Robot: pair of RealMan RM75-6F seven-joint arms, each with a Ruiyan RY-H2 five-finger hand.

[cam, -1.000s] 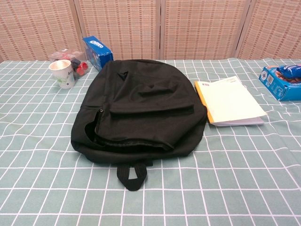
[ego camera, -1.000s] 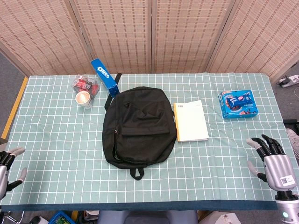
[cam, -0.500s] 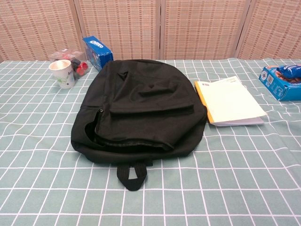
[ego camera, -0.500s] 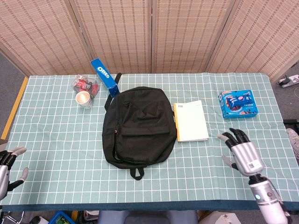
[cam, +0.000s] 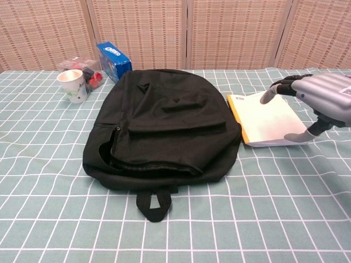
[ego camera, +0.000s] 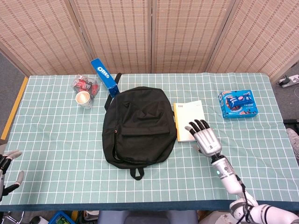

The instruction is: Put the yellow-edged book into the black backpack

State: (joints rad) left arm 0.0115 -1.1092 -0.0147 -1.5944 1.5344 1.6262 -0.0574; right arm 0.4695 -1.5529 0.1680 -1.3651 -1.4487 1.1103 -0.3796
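The yellow-edged book [ego camera: 188,119] [cam: 261,117] lies flat on the tablecloth, just right of the black backpack [ego camera: 138,126] [cam: 162,127]. The backpack lies flat, its zipper gaping along the near left side. My right hand [ego camera: 204,136] [cam: 315,100] hovers over the book's near right corner, fingers spread, holding nothing. My left hand [ego camera: 5,169] sits at the table's near left edge, fingers apart and empty; the chest view does not show it.
A blue Oreo box [ego camera: 103,77] stands behind the backpack's top. A paper cup [ego camera: 83,98] and a red snack packet [ego camera: 85,84] sit at the back left. A blue cookie pack [ego camera: 238,104] lies to the right of the book.
My right hand has swept from the near right table edge leftward and forward to the book's near corner. The left hand has barely moved at the frame edge.
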